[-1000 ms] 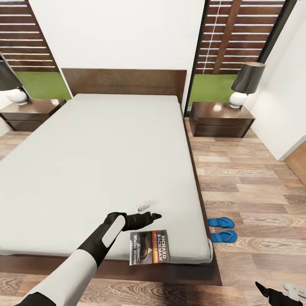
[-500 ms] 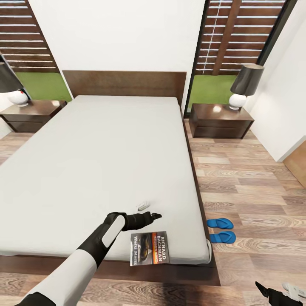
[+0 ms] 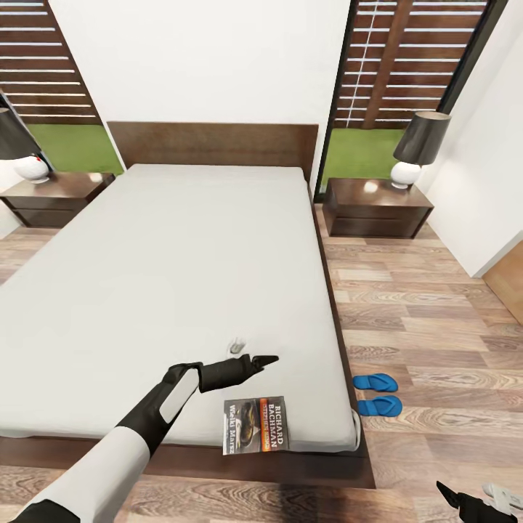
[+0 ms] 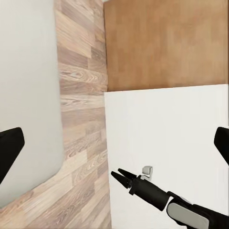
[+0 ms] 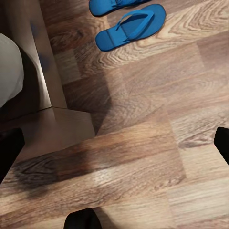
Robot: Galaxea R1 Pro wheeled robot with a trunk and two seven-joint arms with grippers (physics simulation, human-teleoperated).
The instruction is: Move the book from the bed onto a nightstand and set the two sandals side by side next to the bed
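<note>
Both jaws stood open: the left gripper (image 3: pixel 250 354) hovered over the plain light-grey mattress (image 3: pixel 174 269) just above the dark paperback book (image 3: pixel 255 425) near its foot edge. The right gripper (image 3: pixel 476 500) hung low over grey-brown plank floor (image 3: pixel 436 312) — two bright blue flip-flops (image 3: pixel 378 394) lay side by side beside the dark wooden bed frame (image 3: pixel 345 363).

Book (image 3: pixel 254 426) cover: "RICHARD BACHMAN"; "Wielki Marsz"

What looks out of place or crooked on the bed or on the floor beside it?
The book lies at the foot corner of the bed, turned sideways, its lower edge at the mattress edge. The two sandals lie neatly side by side on the floor next to the bed. Nothing looks spilled or damaged.
</note>
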